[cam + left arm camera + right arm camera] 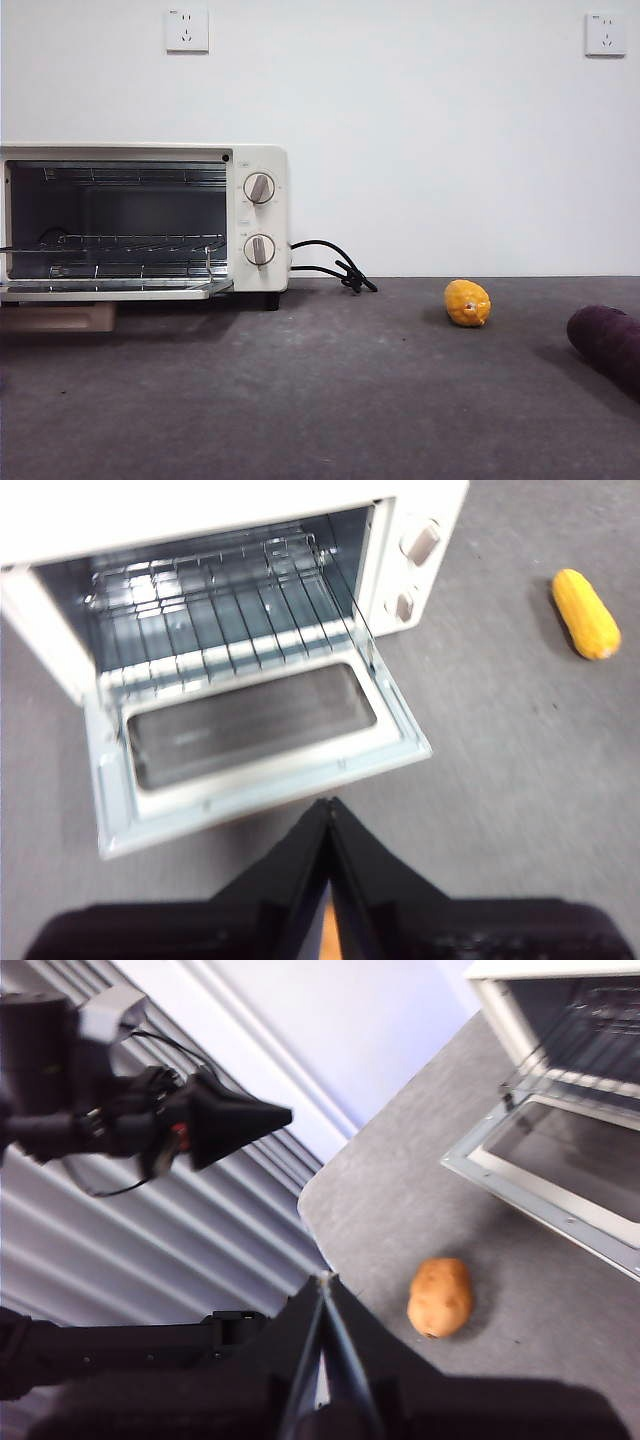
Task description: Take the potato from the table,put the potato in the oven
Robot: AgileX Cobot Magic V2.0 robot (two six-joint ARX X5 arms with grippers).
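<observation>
The potato (440, 1297), orange-brown and oval, lies on the dark grey table (400, 1210) a short way in front of the oven's lowered door (545, 1175); the front view does not show it. My right gripper (322, 1285) hangs above and near the potato, shut on nothing. My left gripper (328, 805) is shut and empty too, raised in front of the open cream-white oven (230, 620); the right wrist view shows it in the air as a black pointed tip (270, 1115). The oven (140, 220) stands at the left with its wire rack (130, 245) bare.
A yellow corn cob (467, 302) lies right of the oven, also seen from the left wrist (586, 613). A dark purple vegetable (607, 342) sits at the right edge. The oven's black cord (335, 265) trails behind it. The table's edge (315, 1230) runs close to the potato.
</observation>
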